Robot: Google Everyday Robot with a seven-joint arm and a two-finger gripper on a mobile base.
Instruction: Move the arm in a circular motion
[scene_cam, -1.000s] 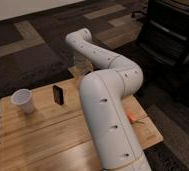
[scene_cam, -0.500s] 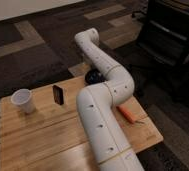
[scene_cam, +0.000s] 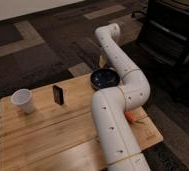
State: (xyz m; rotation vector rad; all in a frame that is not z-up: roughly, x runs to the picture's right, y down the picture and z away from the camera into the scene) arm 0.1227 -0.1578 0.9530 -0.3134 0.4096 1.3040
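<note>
While arm (scene_cam: pixel 119 107) climbs from bottom centre over wooden table (scene_cam: pixel 48 131), bends right past dark bowl (scene_cam: pixel 104 78), far end reaches upper centre; gripper hidden behind it, state cannot tell.

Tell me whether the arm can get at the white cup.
Likely yes: nothing covers the cup, but the arm stretches beyond the table, claw hidden behind its far end, and must swing back.

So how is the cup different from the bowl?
The cup is white and tall; the bowl is dark, low and wide. The cup stands far from the arm; the bowl sits beside it. Both stand upright on the table. The gripper is hidden behind the arm's far end.
</note>
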